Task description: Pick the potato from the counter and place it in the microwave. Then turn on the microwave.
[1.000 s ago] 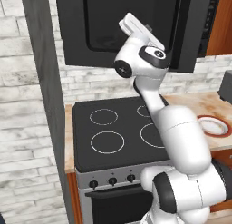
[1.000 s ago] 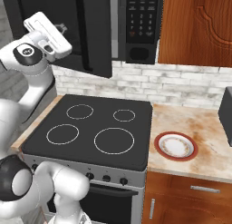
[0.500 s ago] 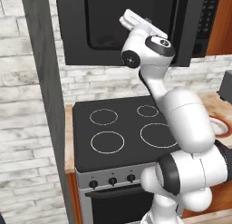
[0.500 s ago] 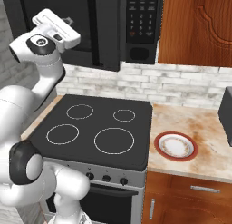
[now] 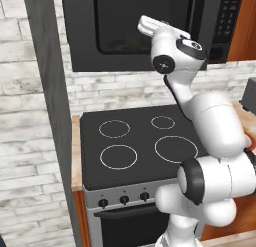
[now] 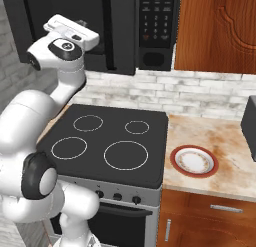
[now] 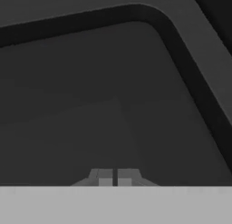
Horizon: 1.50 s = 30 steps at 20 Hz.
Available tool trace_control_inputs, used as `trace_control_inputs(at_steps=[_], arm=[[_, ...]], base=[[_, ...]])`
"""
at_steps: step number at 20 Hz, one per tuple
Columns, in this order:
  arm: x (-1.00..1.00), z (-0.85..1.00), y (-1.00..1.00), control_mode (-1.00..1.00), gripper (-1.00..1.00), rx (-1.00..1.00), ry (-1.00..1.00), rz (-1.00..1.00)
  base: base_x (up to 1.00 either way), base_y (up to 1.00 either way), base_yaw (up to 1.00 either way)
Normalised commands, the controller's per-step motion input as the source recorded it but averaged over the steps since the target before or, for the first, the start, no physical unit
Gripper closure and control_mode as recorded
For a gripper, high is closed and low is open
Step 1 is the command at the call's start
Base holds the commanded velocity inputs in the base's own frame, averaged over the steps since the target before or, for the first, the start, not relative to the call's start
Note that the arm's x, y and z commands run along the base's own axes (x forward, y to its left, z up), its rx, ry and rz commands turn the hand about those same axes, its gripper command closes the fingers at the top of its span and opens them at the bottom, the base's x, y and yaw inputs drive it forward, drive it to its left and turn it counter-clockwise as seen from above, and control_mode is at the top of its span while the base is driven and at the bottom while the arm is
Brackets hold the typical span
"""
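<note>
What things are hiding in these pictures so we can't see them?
- Gripper: the hand view shows the tips together; in both base views the white hand covers them.
- Microwave: both base views cut off its top.
- Keypad: labels too small to read.
- Plate: the arm mostly covers it in the left base view.

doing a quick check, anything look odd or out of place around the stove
Nothing stands out. The stovetop is bare and intact, the plate sits flat on the counter, and the end effector, fingers together, faces the microwave door.

A home kitchen: stovetop (image 6: 107, 141), microwave (image 6: 150, 26), brick backsplash (image 6: 200, 96), wooden cabinets (image 6: 220, 31).
</note>
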Motion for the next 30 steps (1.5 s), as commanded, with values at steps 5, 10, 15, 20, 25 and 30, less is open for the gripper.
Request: trace_control_inputs(at_steps=[5,10,15,20,25,30], arm=[[0.36,0.02,-0.09,-1.00,1.00,-0.08,0.16,0.09],[0.32,0.05,-0.03,-1.00,1.00,-0.07,0.17,0.07],[0.28,0.05,0.00,-1.00,1.00,-0.06,0.16,0.06],[0.00,0.02,0.00,-1.00,1.00,-0.06,0.13,0.08],[-0.86,0.08,0.00,-1.00,1.00,-0.02,0.06,0.14],[-1.00,0.23,-0.01,-1.00,1.00,0.00,0.06,0.14]], base=[[0.00,0.00,0.00],[0.00,0.00,0.00],[0.00,0.00,0.00],[0.00,0.00,0.00],[0.00,0.00,0.00],[0.00,0.00,0.00]])
